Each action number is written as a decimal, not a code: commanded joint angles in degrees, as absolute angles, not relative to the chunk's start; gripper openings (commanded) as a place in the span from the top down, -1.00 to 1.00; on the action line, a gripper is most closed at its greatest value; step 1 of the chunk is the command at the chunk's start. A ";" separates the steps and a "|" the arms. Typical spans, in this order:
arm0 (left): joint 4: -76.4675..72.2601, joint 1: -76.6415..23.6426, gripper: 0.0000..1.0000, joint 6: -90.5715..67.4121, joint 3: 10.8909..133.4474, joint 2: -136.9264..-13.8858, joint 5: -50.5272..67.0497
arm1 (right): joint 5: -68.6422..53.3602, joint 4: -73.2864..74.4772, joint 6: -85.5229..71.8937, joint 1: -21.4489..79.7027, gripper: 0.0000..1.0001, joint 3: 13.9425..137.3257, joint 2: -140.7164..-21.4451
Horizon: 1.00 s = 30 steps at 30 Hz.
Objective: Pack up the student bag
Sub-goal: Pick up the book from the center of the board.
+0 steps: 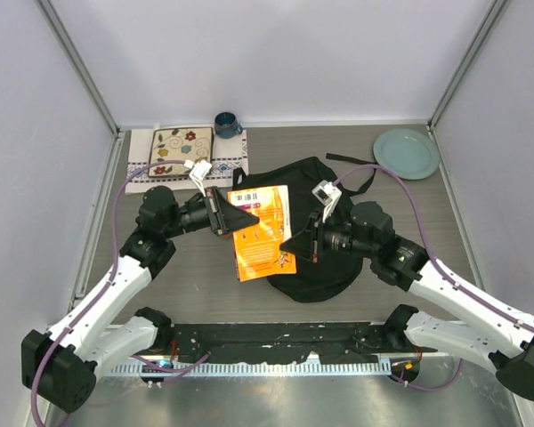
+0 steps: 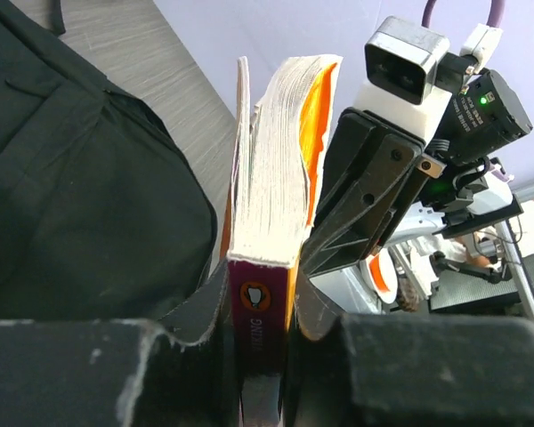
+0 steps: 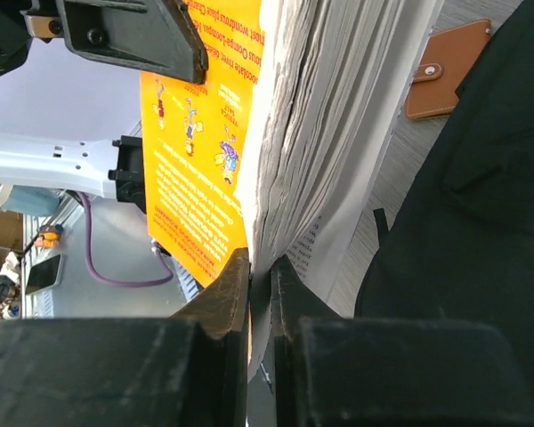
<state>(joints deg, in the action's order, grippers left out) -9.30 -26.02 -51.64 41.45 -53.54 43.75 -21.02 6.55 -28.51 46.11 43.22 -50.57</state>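
Observation:
The student bag (image 1: pixel 304 182) is a large black soft backpack lying flat mid-table, straps trailing to the back right. Both grippers hold an orange paperback book (image 1: pixel 260 233) in the air above the bag's left part. My left gripper (image 1: pixel 234 219) is shut on the book's purple spine (image 2: pixel 260 302). My right gripper (image 1: pixel 295 244) is shut on the opposite edge, on the cover and pages (image 3: pixel 289 151). The bag also shows in the left wrist view (image 2: pixel 71 205) and in the right wrist view (image 3: pixel 481 222), below the book.
A teal plate (image 1: pixel 406 152) lies at the back right. A blue mug (image 1: pixel 226 124) and a patterned cloth mat (image 1: pixel 180 151) are at the back left. A brown wallet (image 3: pixel 445 80) lies on the table beside the bag.

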 commanded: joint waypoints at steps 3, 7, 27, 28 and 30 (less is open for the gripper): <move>-7.94 -26.63 1.00 -50.98 43.77 -54.05 43.79 | -12.53 10.09 -26.01 42.54 0.23 49.03 -51.50; -0.18 -26.63 1.00 -47.99 45.00 -50.64 27.72 | 14.97 20.29 -34.42 41.14 -0.59 49.49 -48.88; -24.77 -27.24 1.00 -68.10 36.39 -53.87 8.53 | -7.82 -30.39 -74.86 41.13 -0.67 17.49 -42.97; -28.09 -27.51 1.00 -68.46 35.26 -54.31 8.26 | -7.82 -34.41 -76.01 41.13 -0.68 17.14 -44.46; -30.14 -28.12 1.00 -69.25 34.72 -55.45 7.91 | -7.91 -38.21 -78.30 41.13 -0.68 16.35 -48.59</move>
<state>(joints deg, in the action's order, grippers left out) -14.68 -27.05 -64.97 35.46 -54.65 7.35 -6.13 -20.21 -70.81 40.91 16.99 -43.59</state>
